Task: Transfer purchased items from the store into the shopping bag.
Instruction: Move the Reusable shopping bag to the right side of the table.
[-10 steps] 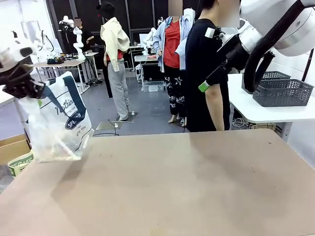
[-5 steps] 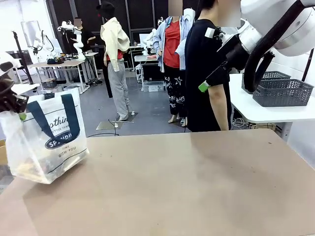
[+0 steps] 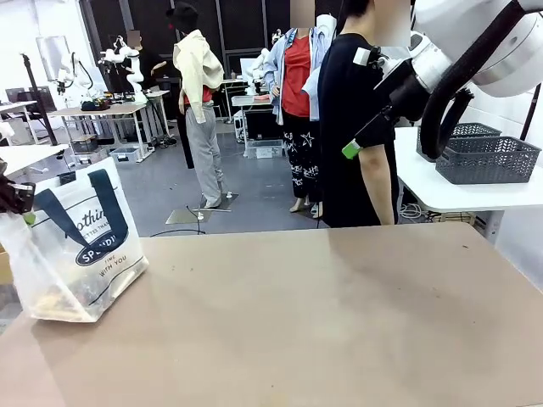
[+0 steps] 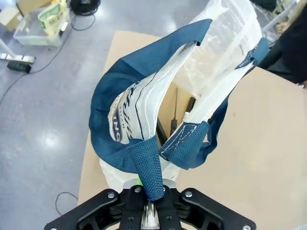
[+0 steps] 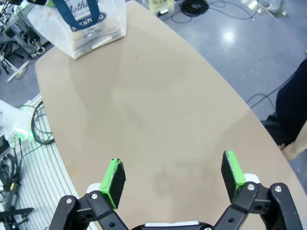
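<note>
Progress looks late, in my judgement: the shopping bag [image 3: 76, 250] already has some goods lying at its bottom, and I see no loose item on the table [image 3: 322, 322] waiting to go in.

My left gripper [image 4: 152, 211] is pressed together on one navy strap handle [image 4: 146, 167] of the bag, and the bag hangs directly under this gripper with its mouth pulled open toward my wrist camera. Looking down between the walls, I can make out a few dark, slim things [image 4: 181, 117] and the tabletop through the plastic; what they are exactly I cannot tell. In the front view the bag's bottom rests on the table's left edge, with something pale yellow [image 3: 59, 298] dimly inside.

My right gripper [image 5: 173, 175] is high above the table with its green pads [image 5: 115, 176] wide apart and nothing between them. The bag is far ahead of it, at the other end of the table.

A person [image 3: 356, 119] stands beyond the far edge of the table, and grey lattice baskets [image 3: 484, 153] sit on the side table beside my right arm. Whether more goods remain there I cannot see, so what is left may be only setting the bag down properly and releasing the handle.
</note>
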